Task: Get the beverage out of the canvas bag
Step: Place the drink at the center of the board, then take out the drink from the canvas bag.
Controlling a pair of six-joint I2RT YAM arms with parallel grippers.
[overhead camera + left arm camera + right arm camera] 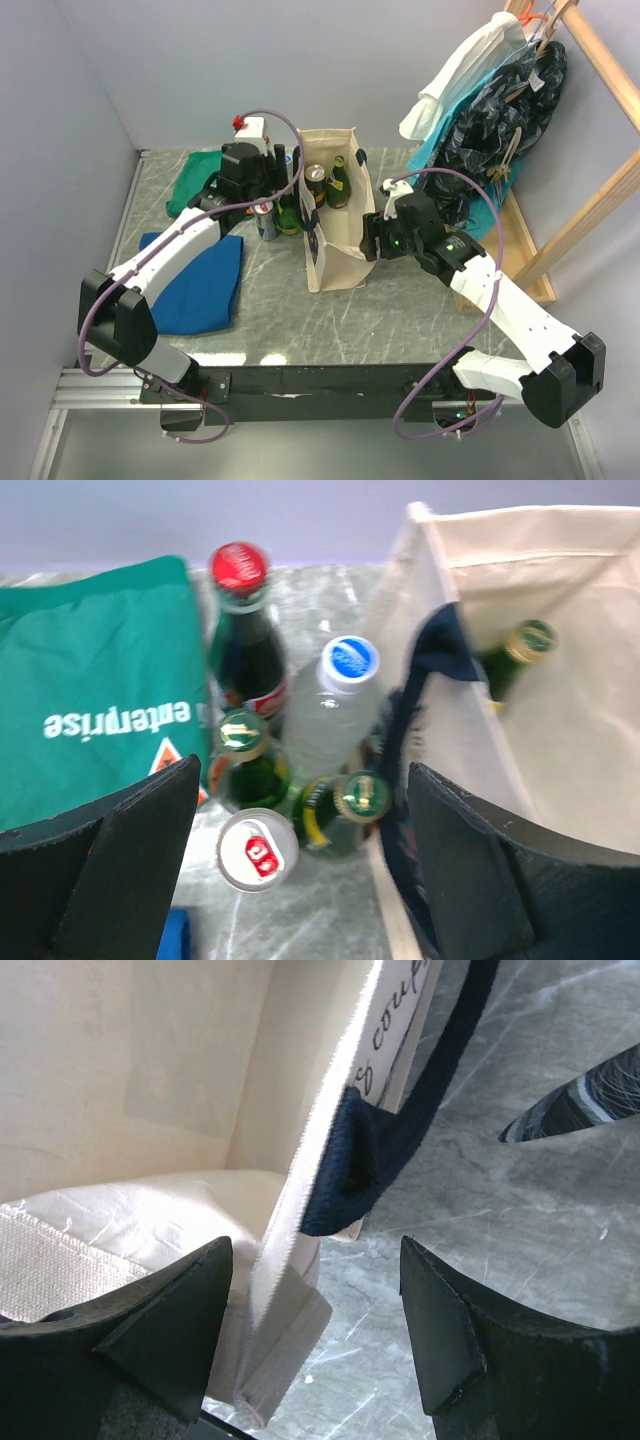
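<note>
On the worktop (400, 305), the canvas bag (335, 262) stands open, not yet emptied.
Your left gripper (300, 825) hangs with jaws spread and empty over the drinks (245, 680) standing just beside the bag. Your right gripper (315, 1305) straddles the bag's rim, jaws parted, not pinching it. A can and a bottle (338, 183) stand inside. Next, I'd judge, you swing right over the opening and come down on a cap.

The canvas bag (335, 268) gapes upward, its near half seemingly free. A can and a bottle fill its end toward the table's (400, 312) far edge, and a bottle cluster (288, 213) crowds its left wall.
</note>
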